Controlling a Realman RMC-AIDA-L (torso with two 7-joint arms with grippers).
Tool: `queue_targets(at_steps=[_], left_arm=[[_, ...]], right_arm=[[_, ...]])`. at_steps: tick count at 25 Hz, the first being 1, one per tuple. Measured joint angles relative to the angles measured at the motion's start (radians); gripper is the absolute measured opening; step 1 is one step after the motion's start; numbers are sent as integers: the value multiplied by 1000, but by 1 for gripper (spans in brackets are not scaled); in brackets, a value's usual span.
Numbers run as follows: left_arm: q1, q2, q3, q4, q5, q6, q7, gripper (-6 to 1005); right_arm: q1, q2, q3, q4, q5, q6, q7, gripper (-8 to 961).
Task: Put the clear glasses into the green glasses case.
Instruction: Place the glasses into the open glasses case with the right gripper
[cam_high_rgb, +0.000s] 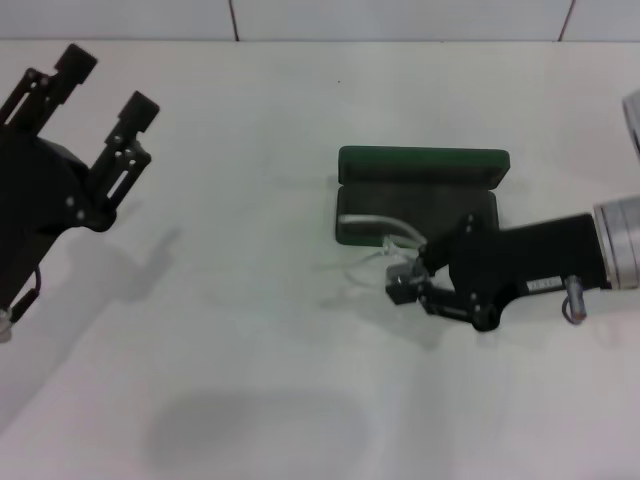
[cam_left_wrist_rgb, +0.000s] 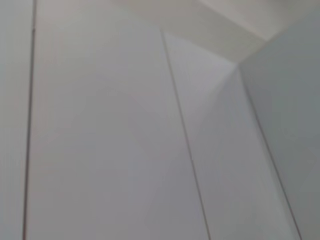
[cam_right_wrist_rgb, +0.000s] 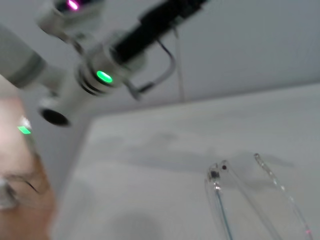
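A white table (cam_high_rgb: 250, 330) is filling nearly the whole head view, soft grey shadows are lying across its lower left, and a pale tiled wall (cam_high_rgb: 400, 18) is running along the top edge

head view overhead, wrist views close, angled upward

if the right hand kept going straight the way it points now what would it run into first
The right hand points toward the robot's left, already at the clear glasses by the open green glasses case. Beyond them, bare table as far as the head view shows; its height is unclear.
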Motion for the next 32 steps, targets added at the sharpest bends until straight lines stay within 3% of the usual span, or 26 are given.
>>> queue_targets(at_steps=[7,16,26,32], left_arm=[[6,1,-2,-26,-3,-4,-25,610],[13,2,3,-28,2,-12,-53,610],[5,2,5,-40,4,-21,-58,610],[5,3,5,-40,5,-23,-60,610]], right_arm=[[-15,5,-142,-257,-198,234,219,119],[13,7,-341,-312,-390,482,411,120],[10,10,-426,-348,-534,603,550,126],[8,9,-413,-397,-529,545,560,129]])
